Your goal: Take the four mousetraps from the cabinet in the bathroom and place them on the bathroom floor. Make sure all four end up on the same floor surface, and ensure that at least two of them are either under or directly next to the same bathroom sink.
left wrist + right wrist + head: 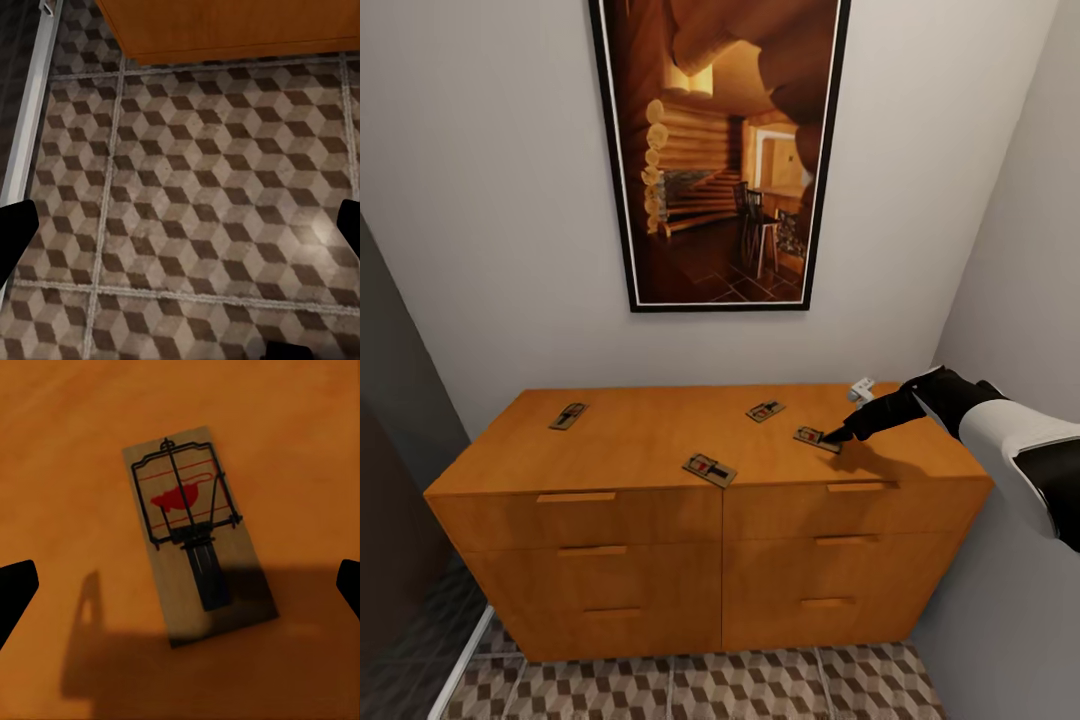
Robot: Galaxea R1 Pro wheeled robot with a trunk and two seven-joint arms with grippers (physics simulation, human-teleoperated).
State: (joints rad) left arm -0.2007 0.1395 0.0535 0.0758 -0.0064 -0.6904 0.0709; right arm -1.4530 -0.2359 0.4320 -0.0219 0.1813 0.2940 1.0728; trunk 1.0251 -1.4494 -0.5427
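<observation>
my right claw (838,436) hangs wide open and empty over the rightmost mousetrap (816,438) on the cabinet (660,520) top. three more mousetraps (709,468) lie further left there. my left claw (180,247) gapes above the bathroom floor (202,210).

The cabinet (660,440) is standing on the bathroom floor (710,690), and four mousetraps are lying flat and well apart on its orange-brown top. Taking the front mousetrap (709,469) at the top's front edge as the landmark, the left mousetrap (568,415) is lying far to its left and farther back, the back mousetrap (765,410) is sitting behind it and a little right, and the right mousetrap (817,438) (196,536) is resting to its right. The cube-patterned tiles are running up to the cabinet's base (225,45).
</observation>
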